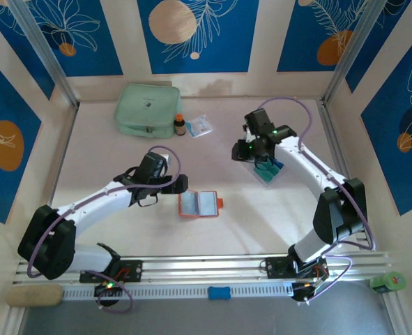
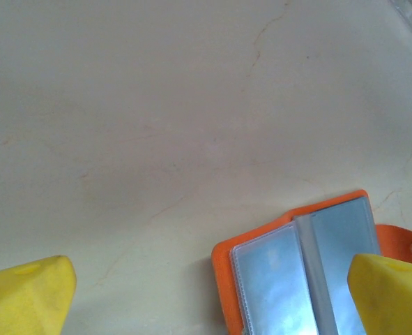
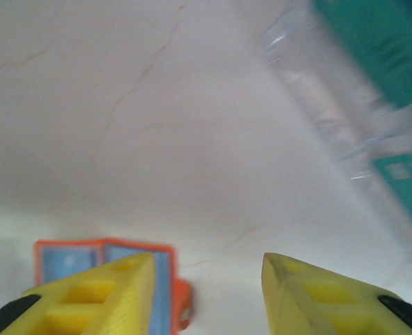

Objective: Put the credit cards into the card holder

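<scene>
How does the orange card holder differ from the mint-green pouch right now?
The card holder is orange and lies open, clear pockets up; the mint-green pouch is closed. The card holder is far smaller than the pouch. It sits centrally, the pouch toward the far edge. Both lie flat on the table.

One orange folding card holder [image 1: 200, 204], one mint-green zip pouch [image 1: 146, 108], one brown bottle [image 1: 180, 125] and one white-and-blue packet [image 1: 199, 126] are lying out; one clear tray [image 1: 263, 179] is holding at least two teal-green cards [image 3: 373, 28].
</scene>
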You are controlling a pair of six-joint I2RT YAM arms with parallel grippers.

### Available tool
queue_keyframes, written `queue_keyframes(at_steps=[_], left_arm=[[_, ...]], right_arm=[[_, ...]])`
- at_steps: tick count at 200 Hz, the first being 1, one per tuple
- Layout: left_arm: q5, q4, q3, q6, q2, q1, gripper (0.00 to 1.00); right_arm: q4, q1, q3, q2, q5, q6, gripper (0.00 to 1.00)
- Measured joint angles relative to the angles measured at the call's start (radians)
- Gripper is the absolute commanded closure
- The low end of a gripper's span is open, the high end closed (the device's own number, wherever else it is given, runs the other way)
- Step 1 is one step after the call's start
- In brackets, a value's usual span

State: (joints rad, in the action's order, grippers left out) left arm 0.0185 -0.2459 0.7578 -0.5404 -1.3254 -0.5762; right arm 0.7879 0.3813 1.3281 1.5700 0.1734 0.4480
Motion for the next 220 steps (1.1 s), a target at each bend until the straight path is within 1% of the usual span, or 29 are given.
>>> queue_keyframes(at_steps=[18, 37, 86, 109, 151, 220], left_arm=[[0.004, 0.002, 0.003, 0.000, 0.000, 0.000, 0.00], [0.008, 0.003, 0.003, -0.001, 0.000, 0.000, 0.00], [0.016, 0.009, 0.003, -0.003, 0.000, 0.003, 0.00], [0.024, 0.019, 0.003, -0.003, 0.000, 0.003, 0.00], [0.035, 0.023, 0.003, -0.003, 0.000, 0.011, 0.00], [0.053, 0.026, 0.003, -0.003, 0.000, 0.017, 0.00]], right_arm=[[0.043, -0.042, 0.017, 0.017, 0.076, -0.058, 0.55], [0.077, -0.058, 0.019, 0.055, 0.140, -0.104, 0.57], [0.129, -0.057, 0.020, 0.134, 0.258, -0.174, 0.59], [0.144, -0.047, 0.034, 0.153, 0.312, -0.198, 0.62], [0.147, -0.019, 0.041, 0.196, 0.380, -0.225, 0.65], [0.147, -0.002, 0.041, 0.259, 0.458, -0.240, 0.66]])
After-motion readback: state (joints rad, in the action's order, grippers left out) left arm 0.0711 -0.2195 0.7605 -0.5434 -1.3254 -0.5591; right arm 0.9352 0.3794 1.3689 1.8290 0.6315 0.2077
